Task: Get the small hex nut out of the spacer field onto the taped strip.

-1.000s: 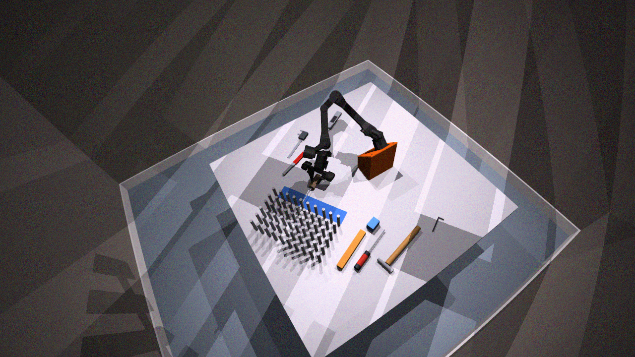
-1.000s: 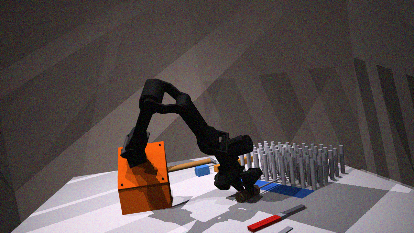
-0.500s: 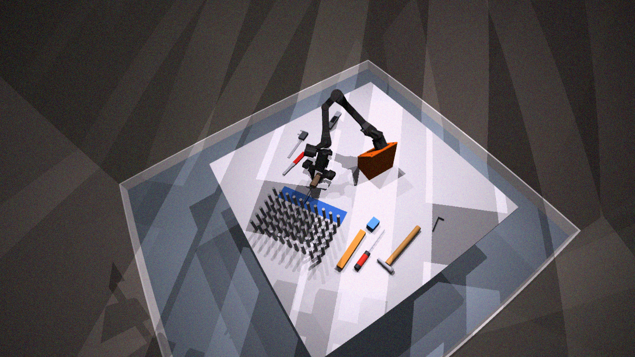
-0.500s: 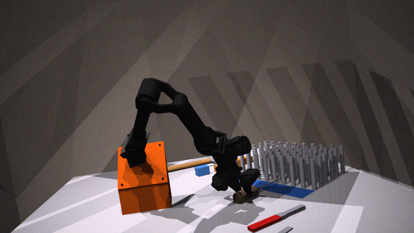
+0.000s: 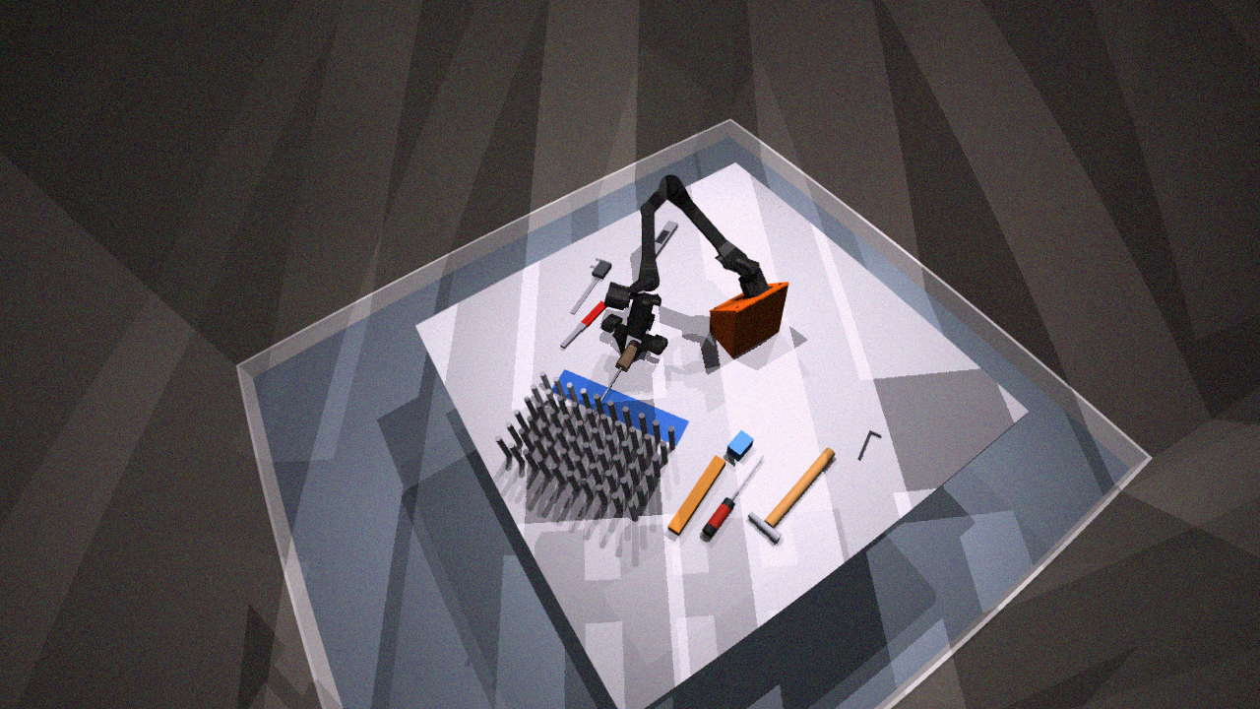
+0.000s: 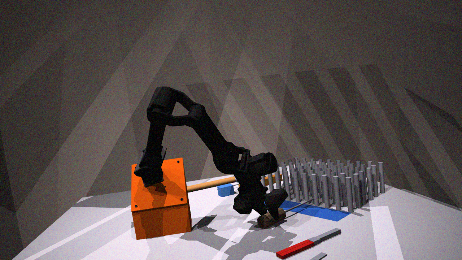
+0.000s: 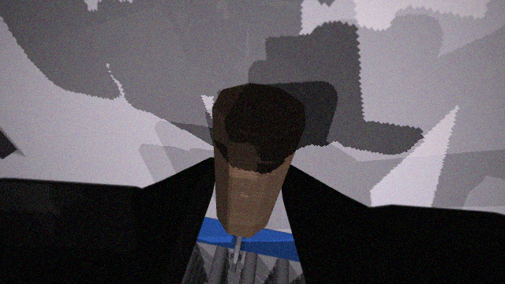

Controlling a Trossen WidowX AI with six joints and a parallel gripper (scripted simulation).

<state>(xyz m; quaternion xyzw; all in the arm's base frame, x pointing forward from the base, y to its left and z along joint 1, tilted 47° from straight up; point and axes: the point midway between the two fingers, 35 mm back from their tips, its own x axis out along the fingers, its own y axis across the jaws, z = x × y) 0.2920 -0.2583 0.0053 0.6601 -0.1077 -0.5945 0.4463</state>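
Note:
My gripper (image 5: 628,351) (image 6: 270,216) (image 7: 249,167) is shut on the brown handle of a thin-shafted tool, low over the table. The tool's thin grey shaft (image 5: 612,380) (image 6: 295,206) (image 7: 237,248) reaches across the blue taped strip (image 5: 678,424) (image 6: 332,216) (image 7: 272,237), and its far end is in among the front spacers. The grey metal spacers (image 5: 598,449) (image 6: 347,194) (image 7: 249,268) stand upright in a dense field behind the strip. The shaft's tip is too small to make out clearly. I cannot make out the hex nut for certain in any view.
A red-handled tool (image 5: 593,313) (image 6: 295,248) and a pronged grey tool (image 5: 601,269) lie on one side. An orange bar (image 5: 697,495), blue block (image 5: 738,444) (image 6: 225,190), screwdriver (image 5: 721,514), hammer (image 5: 801,487) (image 6: 209,184) and hex key (image 5: 868,440) lie on the other.

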